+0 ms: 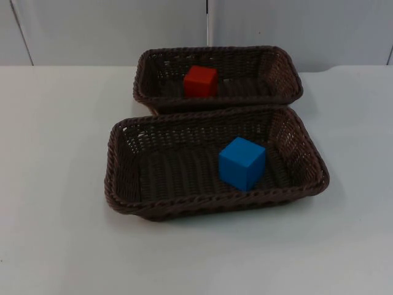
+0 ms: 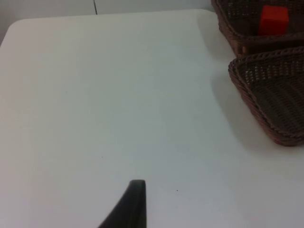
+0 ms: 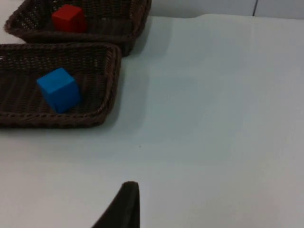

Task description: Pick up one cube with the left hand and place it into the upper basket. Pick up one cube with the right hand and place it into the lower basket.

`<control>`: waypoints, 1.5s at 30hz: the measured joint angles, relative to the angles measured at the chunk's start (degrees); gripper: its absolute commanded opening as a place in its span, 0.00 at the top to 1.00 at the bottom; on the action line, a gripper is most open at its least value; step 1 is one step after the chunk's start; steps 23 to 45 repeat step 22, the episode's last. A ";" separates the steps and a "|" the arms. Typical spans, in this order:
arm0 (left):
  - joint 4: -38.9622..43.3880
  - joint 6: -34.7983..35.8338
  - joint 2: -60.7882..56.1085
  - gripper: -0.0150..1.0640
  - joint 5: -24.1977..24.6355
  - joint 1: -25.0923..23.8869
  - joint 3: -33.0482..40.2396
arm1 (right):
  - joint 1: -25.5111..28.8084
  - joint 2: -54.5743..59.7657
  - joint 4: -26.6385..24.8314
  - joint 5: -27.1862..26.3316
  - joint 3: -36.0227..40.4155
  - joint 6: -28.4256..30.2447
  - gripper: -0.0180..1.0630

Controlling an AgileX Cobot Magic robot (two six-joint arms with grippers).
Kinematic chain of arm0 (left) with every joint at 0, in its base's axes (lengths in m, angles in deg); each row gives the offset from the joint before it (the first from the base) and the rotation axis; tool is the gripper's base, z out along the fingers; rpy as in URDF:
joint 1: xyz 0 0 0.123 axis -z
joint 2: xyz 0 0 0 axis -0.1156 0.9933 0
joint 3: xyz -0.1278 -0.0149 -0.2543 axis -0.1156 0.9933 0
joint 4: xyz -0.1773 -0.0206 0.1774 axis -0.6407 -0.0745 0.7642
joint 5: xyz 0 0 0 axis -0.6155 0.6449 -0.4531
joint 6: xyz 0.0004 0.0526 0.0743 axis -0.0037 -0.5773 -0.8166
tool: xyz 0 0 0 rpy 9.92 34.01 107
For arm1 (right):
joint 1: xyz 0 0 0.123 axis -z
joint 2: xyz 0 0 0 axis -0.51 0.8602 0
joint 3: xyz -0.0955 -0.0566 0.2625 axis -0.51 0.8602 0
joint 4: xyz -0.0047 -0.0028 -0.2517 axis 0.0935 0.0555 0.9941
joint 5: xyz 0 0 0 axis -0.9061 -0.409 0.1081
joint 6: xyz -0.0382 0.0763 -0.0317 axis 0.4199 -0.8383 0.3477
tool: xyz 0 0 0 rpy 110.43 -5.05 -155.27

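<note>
No readable text, labels, brands, numbers or signs anywhere. Red cube (image 1: 201,81): faces plain. Blue cube (image 1: 242,163): faces plain. Upper basket (image 1: 147,70) and lower basket (image 1: 126,166): bare brown weave, no tags. White table (image 1: 55,184) and grey partition wall (image 1: 110,31) at the top of the frame: unmarked.
</note>
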 measured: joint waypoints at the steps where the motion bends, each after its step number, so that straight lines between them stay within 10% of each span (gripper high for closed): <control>1: 0.00 0.00 0.00 0.01 0.00 0.00 0.00 | 0.00 0.00 0.00 0.00 0.00 0.00 0.01; 45: 0.00 0.00 0.00 0.01 0.00 0.00 0.00 | 3.37 0.00 0.00 0.00 0.00 0.00 0.01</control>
